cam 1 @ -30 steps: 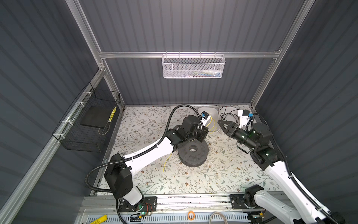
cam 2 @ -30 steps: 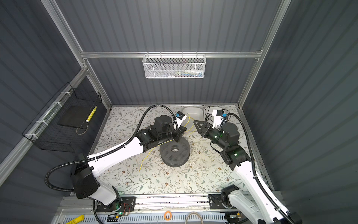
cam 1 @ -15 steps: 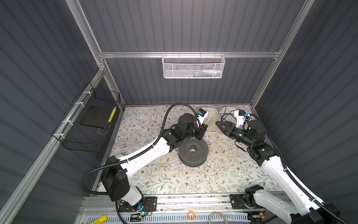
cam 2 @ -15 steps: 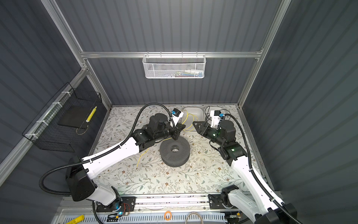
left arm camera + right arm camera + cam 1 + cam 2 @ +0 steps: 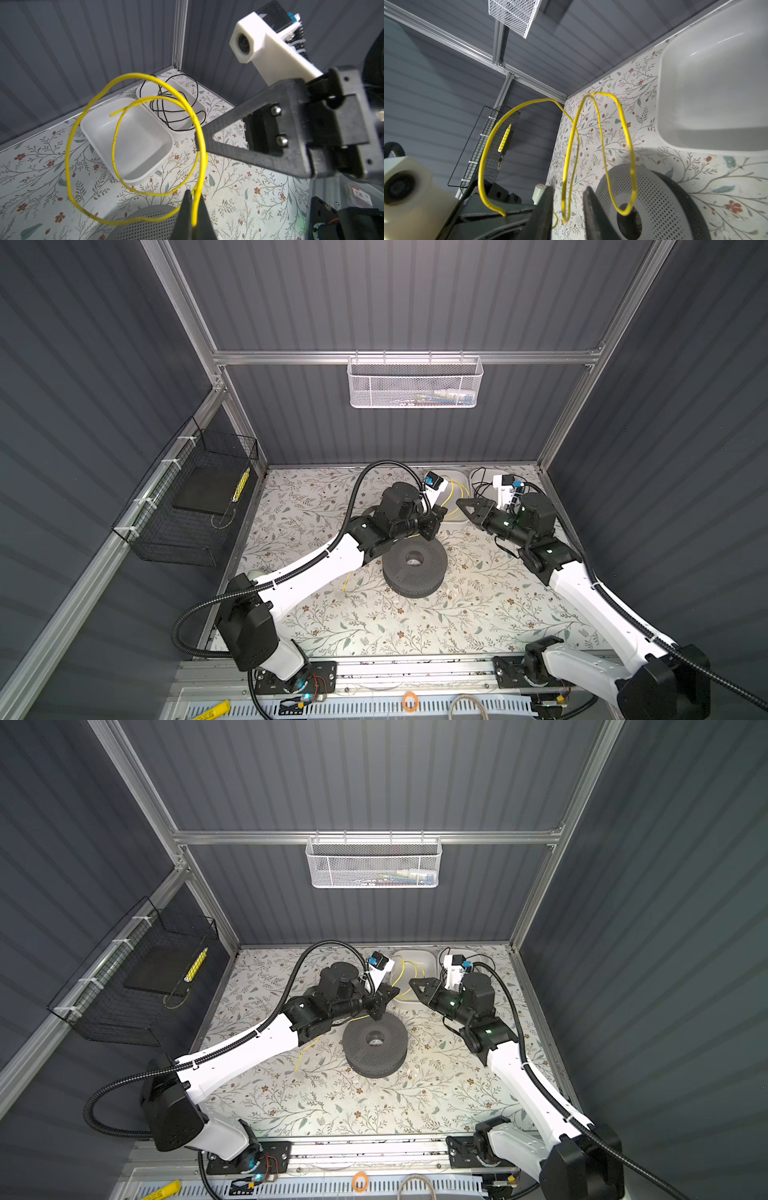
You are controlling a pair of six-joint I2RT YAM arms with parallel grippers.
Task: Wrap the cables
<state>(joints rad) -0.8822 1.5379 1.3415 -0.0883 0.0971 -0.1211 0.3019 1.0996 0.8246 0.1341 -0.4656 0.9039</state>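
A dark grey, perforated round disc (image 5: 399, 576) lies on the floral-patterned table cover (image 5: 374, 626). Behind it stands a white plastic tray (image 5: 141, 149). Just beside that, a second white tray (image 5: 202, 108) holds a tangle of thin black wire (image 5: 164, 113). A white mesh basket (image 5: 415, 383) hangs on the back rail. A black wire basket (image 5: 187, 526) on the side wall holds a yellow pen (image 5: 241, 485). A small orange ring (image 5: 410, 701) lies at the front edge.

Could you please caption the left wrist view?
Left hand grips the looped yellow wire, right hand at the loop.
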